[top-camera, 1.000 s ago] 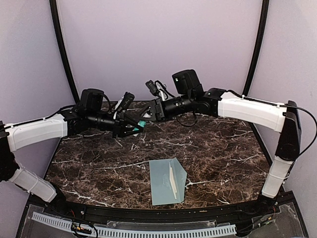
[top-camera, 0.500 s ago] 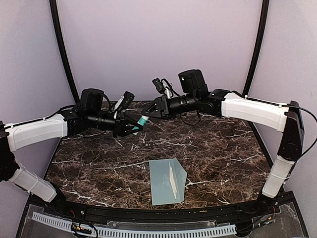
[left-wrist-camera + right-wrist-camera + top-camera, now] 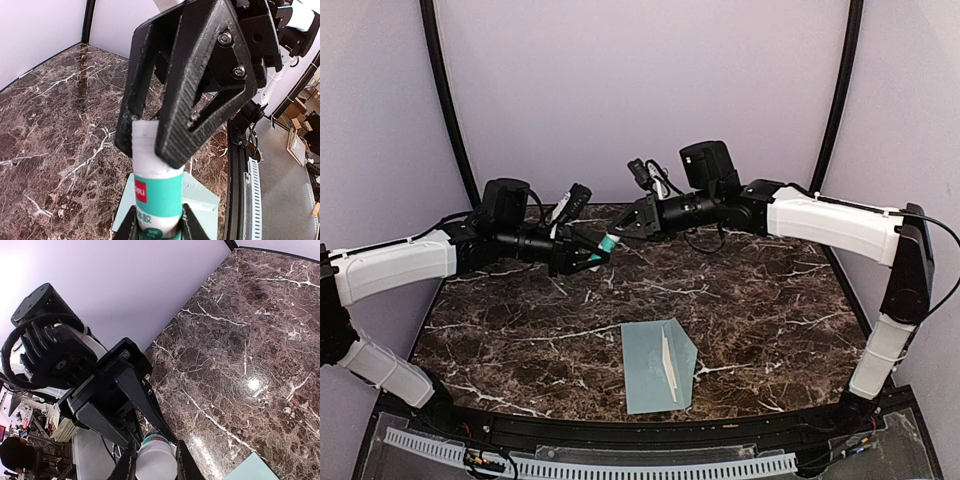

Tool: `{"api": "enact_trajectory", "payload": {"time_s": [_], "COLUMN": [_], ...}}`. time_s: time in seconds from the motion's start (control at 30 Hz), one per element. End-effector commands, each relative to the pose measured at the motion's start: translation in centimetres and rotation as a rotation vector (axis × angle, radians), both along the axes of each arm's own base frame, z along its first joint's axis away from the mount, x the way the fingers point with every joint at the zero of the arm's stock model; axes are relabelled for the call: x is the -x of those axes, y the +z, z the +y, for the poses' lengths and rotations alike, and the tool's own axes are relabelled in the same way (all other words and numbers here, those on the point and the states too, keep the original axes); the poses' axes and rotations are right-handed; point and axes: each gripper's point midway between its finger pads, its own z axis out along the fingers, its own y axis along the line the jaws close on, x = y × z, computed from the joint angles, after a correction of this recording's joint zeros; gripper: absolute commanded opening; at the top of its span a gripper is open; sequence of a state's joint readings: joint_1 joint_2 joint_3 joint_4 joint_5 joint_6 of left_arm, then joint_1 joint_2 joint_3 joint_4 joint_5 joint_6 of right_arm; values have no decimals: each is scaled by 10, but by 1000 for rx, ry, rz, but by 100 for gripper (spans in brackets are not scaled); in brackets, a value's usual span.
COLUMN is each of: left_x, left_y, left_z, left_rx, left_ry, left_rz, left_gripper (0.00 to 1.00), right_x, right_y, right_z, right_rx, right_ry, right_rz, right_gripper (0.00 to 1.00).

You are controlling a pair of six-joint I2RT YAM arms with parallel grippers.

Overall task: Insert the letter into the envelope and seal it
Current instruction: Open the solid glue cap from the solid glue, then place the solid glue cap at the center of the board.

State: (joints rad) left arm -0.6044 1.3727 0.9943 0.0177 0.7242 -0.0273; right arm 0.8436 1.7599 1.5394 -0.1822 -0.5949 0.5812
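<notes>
Above the far side of the marble table [image 3: 770,290], the two arms meet tip to tip over a glue stick [image 3: 607,243]. The left gripper [image 3: 588,255] is clamped around its green-and-white body, and the right gripper [image 3: 620,228] has its fingers [image 3: 190,100] pressed on either side of the white end. The pale grey-teal envelope [image 3: 655,365] lies flat near the front edge, well apart from both grippers, with a thin pale strip showing on it.
</notes>
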Motion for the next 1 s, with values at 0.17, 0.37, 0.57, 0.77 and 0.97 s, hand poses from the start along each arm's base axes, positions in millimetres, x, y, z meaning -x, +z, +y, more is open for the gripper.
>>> {"api": "enact_trajectory", "payload": {"time_s": [0.17,0.37,0.57,0.77,0.97], "left_x": [-9,-11,-12,-12,-43], "left_y": [-5,-11,-13,-12,8], "left_z": [0,0,-1,0,33], "left_rx": [-22,-36,-42,-42,3], "left_ry": [31,40,37,42,183], "left_rz": [-10,-4,-3,-4,1], "left_gripper": [0,0,0,0,0], "right_x": [-18,-30,-34,-40,-42], "right_y": [27,39,45,45,34], "right_z": [-19,-39,-51,-60,-63], "right_rx": [35,22,10,19,66], "right_ry": [-100,-163,-189,-213,-231], "right_rz": [-127,-151,-160,-164,-177], "right_gripper": [3,2,1,1,2]}}
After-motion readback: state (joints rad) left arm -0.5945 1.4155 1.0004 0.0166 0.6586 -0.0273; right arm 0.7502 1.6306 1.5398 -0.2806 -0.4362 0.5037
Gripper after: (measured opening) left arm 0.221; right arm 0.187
